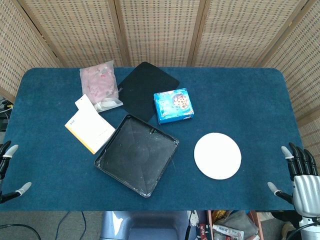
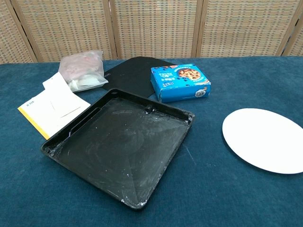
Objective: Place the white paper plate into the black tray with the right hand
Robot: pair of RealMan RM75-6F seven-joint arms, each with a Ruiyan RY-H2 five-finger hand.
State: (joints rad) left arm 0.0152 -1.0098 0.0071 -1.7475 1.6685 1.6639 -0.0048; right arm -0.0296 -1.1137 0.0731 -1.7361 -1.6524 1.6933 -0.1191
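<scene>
Plate: round white paper plate [image 1: 217, 155] lies flat on the blue cloth table [image 1: 240, 100], just right of the tray, apart from it, nothing on it.
Tray: square black plastic tray [image 1: 137, 154] sits empty with scuffed whitish marks, rotated so one corner points at the plate; I judge the drop spot open.
Right hand: right hand [image 1: 299, 172] hovers at the table's right edge, fingers spread, holding nothing; well clear of the plate. Not in chest view.
Left hand: left hand [image 1: 7, 170] parked at left edge, only fingertips visible, apart, nothing held.
Clutter: blue cookie box [image 1: 173, 105], black mat [image 1: 146, 87], pink bag [image 1: 100, 84], yellow-edged booklet [image 1: 90, 128] all behind or left of tray, out of my path.
Stage: not started; I reach left for the plate rim first.
Risk: thin flat plate, hard to get fingers under, I reckon.
</scene>
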